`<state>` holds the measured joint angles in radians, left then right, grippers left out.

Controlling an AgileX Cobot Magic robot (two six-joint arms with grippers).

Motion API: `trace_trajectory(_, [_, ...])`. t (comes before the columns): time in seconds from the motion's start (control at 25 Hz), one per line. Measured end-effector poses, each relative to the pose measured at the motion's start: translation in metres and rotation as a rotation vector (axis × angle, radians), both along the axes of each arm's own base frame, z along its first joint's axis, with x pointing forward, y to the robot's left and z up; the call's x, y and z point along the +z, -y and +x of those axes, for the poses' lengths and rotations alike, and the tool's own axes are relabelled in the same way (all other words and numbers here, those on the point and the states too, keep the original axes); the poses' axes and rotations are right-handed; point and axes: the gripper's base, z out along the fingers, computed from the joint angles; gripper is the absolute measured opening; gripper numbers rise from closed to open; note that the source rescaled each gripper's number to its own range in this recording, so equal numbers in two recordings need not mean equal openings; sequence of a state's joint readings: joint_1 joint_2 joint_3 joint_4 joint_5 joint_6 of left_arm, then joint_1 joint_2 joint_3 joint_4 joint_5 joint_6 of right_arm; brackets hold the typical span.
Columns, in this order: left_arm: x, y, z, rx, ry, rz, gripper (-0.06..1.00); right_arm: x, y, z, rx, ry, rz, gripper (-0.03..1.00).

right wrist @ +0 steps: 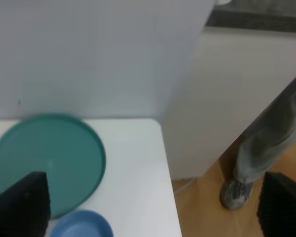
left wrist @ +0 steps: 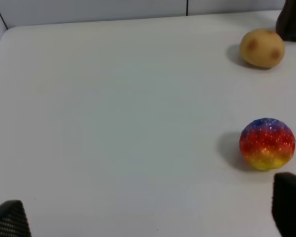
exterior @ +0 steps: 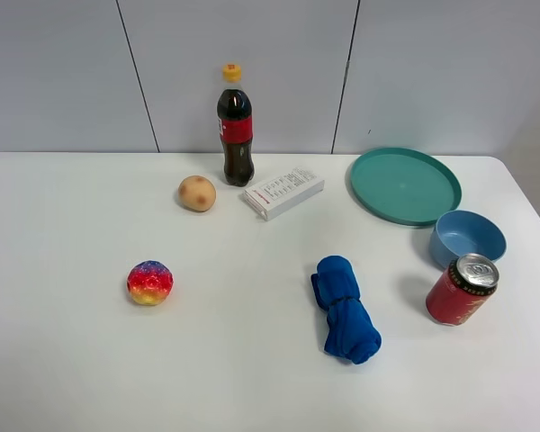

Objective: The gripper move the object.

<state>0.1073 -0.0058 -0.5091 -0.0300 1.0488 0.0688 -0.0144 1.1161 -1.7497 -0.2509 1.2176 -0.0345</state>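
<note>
Two claws, neither touching anything. Left claw (left wrist: 148, 217): spread, empty, high over the tabletop (left wrist: 113, 123); bottle (left wrist: 292, 19) stands upright well ahead, past the potato (left wrist: 262, 48), axis vertical. Right claw (right wrist: 153, 207): spread, empty, over the teal plate (right wrist: 44, 158); bottle outside its view. Left judged nearer.

A white table (exterior: 90, 378) fills most of the overhead frame, lit evenly with soft, short shadows. Behind it, across the top, runs a pale grey panelled wall (exterior: 63, 72) split by thin dark seams. Past the table's right edge, the right wrist view shows a wooden floor (right wrist: 207, 217) (warm orange-brown) and a white cabinet side (right wrist: 237, 98).
</note>
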Motion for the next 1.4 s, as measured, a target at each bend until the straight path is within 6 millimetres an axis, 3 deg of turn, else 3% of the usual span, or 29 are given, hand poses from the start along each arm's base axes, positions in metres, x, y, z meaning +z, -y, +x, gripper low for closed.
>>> trace_trajectory(0.16, [0.0,0.0,0.0,0.0,0.0,0.0,1.0,0.002,0.0,-0.037,-0.012,0.061,0.007,0.58])
trace_trajectory(0.24, [0.0,0.0,0.0,0.0,0.0,0.0,1.0,-0.011,0.0,-0.053,-0.013,0.043,0.006,0.58])
trace_trajectory(0.56, [0.0,0.0,0.0,0.0,0.0,0.0,1.0,-0.103,-0.008,-0.118,0.041,-0.061,0.075,0.58])
trace_trajectory(0.88, [0.0,0.0,0.0,0.0,0.0,0.0,1.0,-0.191,-0.016,-0.182,0.114,0.144,0.115,0.58])
trace_trajectory(1.08, [0.0,0.0,0.0,0.0,0.0,0.0,1.0,-0.225,-0.019,-0.185,0.13,0.136,0.144,0.58])
trace_trajectory(1.4, [0.0,0.0,0.0,0.0,0.0,0.0,1.0,-0.25,-0.024,-0.172,0.178,0.048,0.205,0.58])
